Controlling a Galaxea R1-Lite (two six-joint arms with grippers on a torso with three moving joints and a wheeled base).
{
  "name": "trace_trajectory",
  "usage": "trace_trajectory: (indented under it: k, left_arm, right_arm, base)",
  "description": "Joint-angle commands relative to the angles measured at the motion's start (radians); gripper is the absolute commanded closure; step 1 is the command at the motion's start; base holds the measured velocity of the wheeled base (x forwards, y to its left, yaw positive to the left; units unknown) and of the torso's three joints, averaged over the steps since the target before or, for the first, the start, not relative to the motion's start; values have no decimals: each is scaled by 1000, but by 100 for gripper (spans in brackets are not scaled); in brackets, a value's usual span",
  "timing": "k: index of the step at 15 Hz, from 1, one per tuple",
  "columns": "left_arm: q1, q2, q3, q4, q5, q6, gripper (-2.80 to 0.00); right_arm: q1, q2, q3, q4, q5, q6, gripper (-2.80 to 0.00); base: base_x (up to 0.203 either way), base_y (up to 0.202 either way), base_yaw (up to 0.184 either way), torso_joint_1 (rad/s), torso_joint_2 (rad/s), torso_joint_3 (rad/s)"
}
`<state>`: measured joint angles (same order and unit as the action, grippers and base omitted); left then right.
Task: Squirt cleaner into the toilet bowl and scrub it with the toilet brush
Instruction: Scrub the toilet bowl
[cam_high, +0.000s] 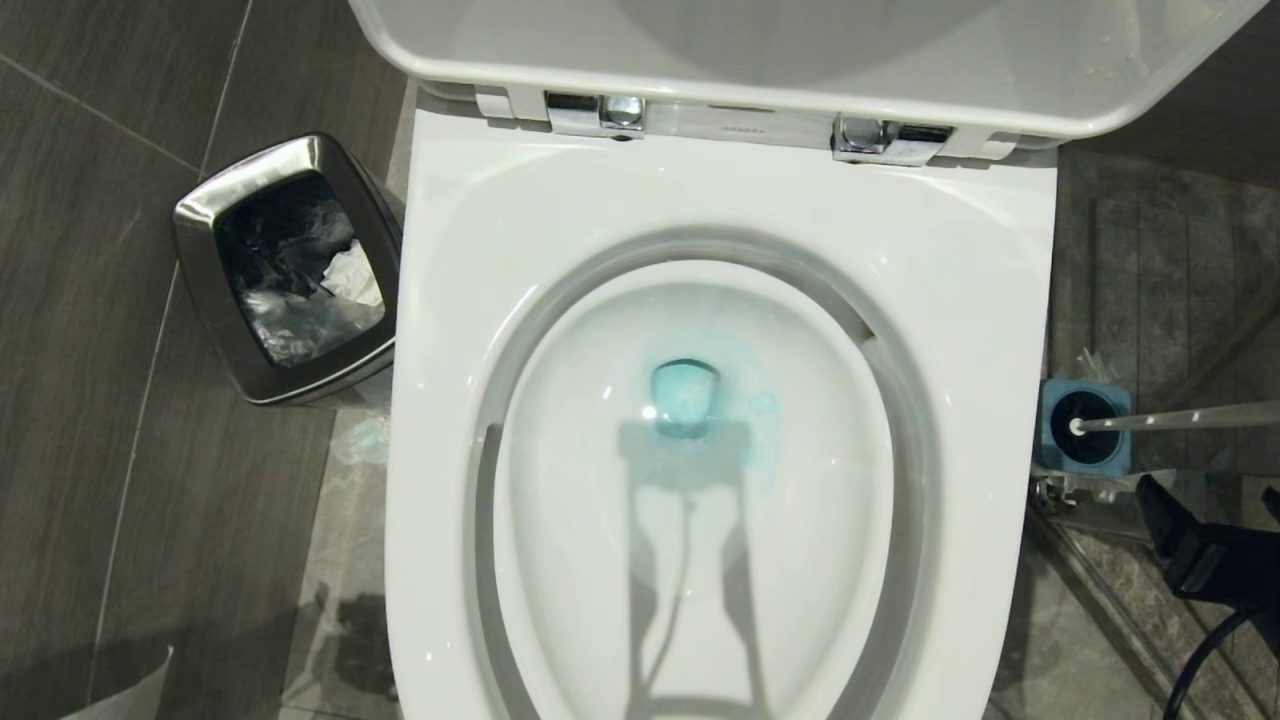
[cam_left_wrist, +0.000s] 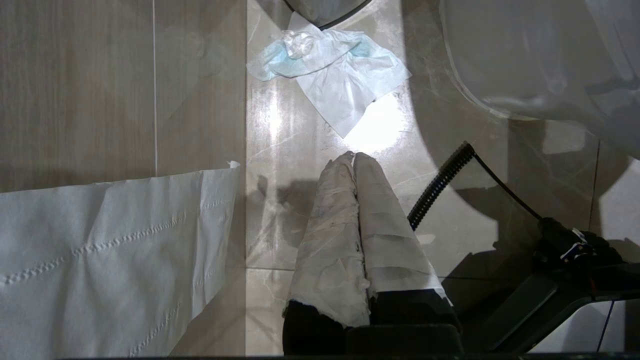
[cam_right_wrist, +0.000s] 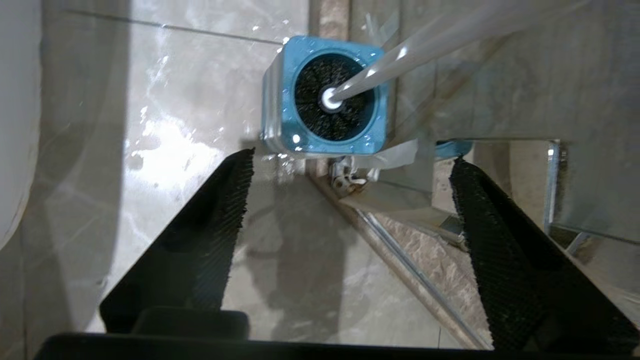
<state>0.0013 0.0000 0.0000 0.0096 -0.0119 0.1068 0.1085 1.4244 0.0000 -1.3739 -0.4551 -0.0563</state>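
While the toilet bowl (cam_high: 720, 480) fills the middle of the head view with its lid raised, a patch of teal-blue cleaner (cam_high: 690, 400) is seen pooled around the drain at the bottom of the basin. The toilet brush (cam_right_wrist: 335, 97) is seated in its blue holder (cam_right_wrist: 280, 107), which stands on the floor just beside the bowl's right side; the black bristle head is sunk inside the holder and the slim silver-grey handle is tilted away to the right. The right gripper (cam_right_wrist: 350, 165) is held low beside the toilet, just short of the holder, and its two black ribbed fingers (cam_right_wrist: 220, 220) are spread wide apart with nothing between them. No contact with the brush or the holder is shown: the holder lies beyond the fingertips, roughly centred in the gap, and the handle passes above the right-hand finger without touching it. In the head view only the dark body of this gripper is caught at the right edge, below the holder.

The left gripper (cam_left_wrist: 354, 156) is kept near the floor on the other side of the toilet, its two tape-wrapped fingers (cam_left_wrist: 330, 230) pressed together and empty. A crumpled, blue-stained tissue (cam_left_wrist: 330, 65) lies on the tiles beyond it, and a sheet of toilet paper (cam_left_wrist: 110, 250) is spread beside it. A small steel waste bin (cam_high: 290, 270) stands left of the bowl.
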Motion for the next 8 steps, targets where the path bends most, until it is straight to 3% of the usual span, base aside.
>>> trace_trajectory:
  k: [1, 8]
  left_arm:
    - [0, 1, 2, 0, 0, 1, 0]
    - [0, 1, 1, 0, 0, 1, 0]
  right_arm:
    - [0, 25, 0, -33, -10, 2, -280]
    - [-39, 33, 2, -40, -10, 3, -280]
  base:
    - [0, 0, 0, 0, 0, 0]
    - [0, 0, 0, 0, 0, 0]
